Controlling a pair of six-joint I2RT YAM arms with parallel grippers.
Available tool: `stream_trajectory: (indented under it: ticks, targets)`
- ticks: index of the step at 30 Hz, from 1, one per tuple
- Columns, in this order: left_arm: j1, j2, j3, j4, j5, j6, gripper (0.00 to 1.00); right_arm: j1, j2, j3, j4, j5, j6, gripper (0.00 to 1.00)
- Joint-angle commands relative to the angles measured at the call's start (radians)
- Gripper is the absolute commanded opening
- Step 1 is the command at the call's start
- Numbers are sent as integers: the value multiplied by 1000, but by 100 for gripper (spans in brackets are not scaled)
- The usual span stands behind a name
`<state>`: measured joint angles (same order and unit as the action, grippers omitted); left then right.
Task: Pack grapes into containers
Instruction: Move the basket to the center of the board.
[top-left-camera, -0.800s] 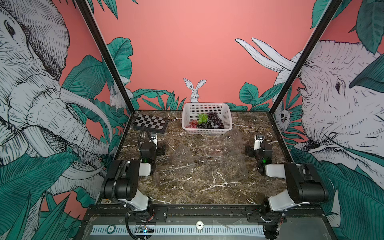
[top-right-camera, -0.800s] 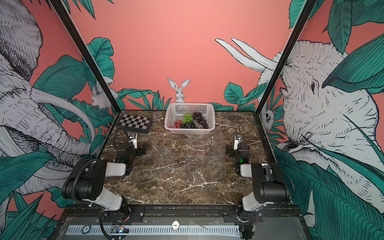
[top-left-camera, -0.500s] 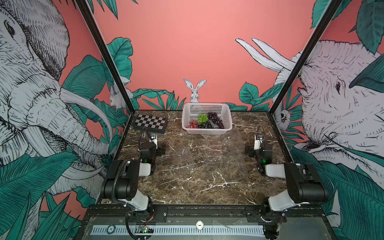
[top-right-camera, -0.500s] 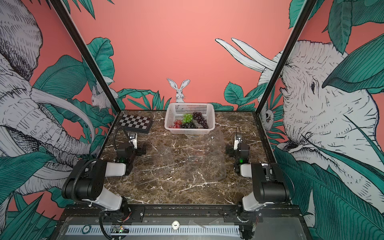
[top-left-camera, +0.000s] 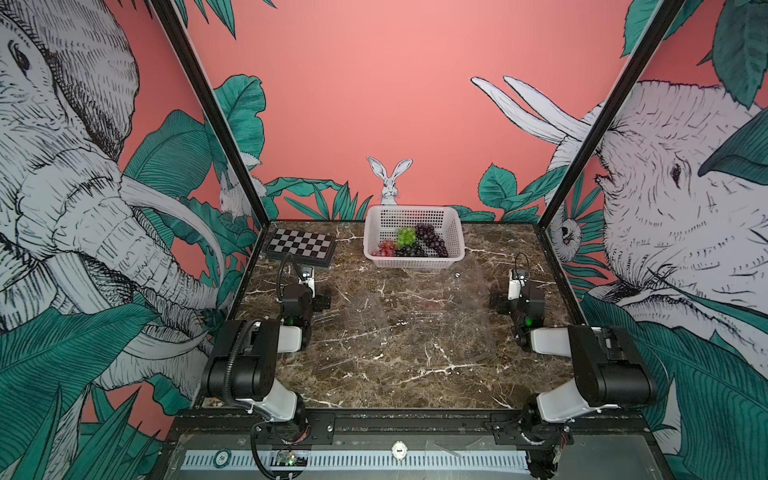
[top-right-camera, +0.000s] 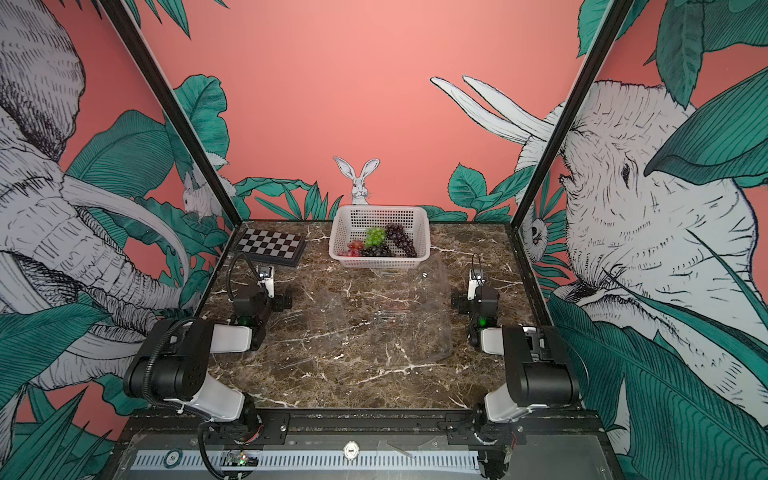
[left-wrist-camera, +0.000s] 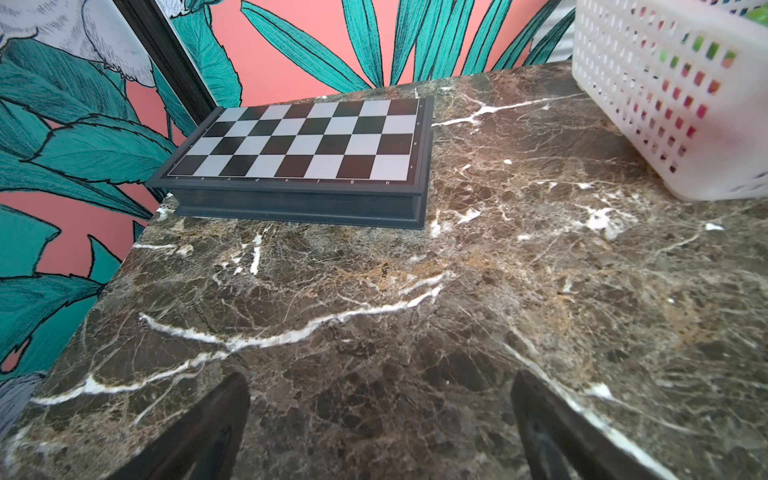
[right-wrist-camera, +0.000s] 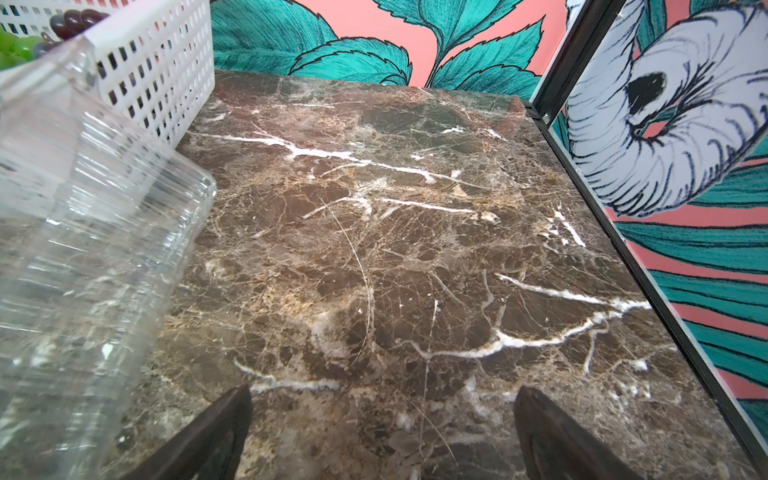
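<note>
The grapes (top-left-camera: 409, 243) lie as red, green and dark purple bunches in a white perforated basket (top-left-camera: 455, 253) at the back middle of the table; they show in both top views (top-right-camera: 376, 241). Clear plastic containers (top-left-camera: 469, 324) stand faintly visible on the marble between the two arms, and one (right-wrist-camera: 83, 249) shows close beside the right wrist. My left gripper (left-wrist-camera: 380, 399) hangs open over bare marble at the left. My right gripper (right-wrist-camera: 382, 409) is open over bare marble at the right. Neither holds anything.
A folded black chessboard box (top-left-camera: 301, 247) lies at the back left corner, also seen in the left wrist view (left-wrist-camera: 299, 153). Patterned walls with black frame posts (top-left-camera: 582, 166) close in the table on both sides and behind.
</note>
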<state>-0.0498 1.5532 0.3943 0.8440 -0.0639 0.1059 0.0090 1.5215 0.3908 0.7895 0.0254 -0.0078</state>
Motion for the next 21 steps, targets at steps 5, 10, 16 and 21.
stream_trajectory:
  ticks: [5, 10, 16, 21]
  targets:
    - [0, 1, 23, 20, 4, 8, 100, 6, 7, 21, 38, 10, -4, 98]
    - [2, 2, 24, 17, 9, 7, 100, 7, 8, 19, 37, 11, -4, 98]
    - [5, 1, 23, 18, 15, 5, 100, 7, 8, 21, 36, 10, -3, 98]
    - [5, -90, 68, -131, -56, -17, 99, 7, 5, 24, 49, 61, 14, 98]
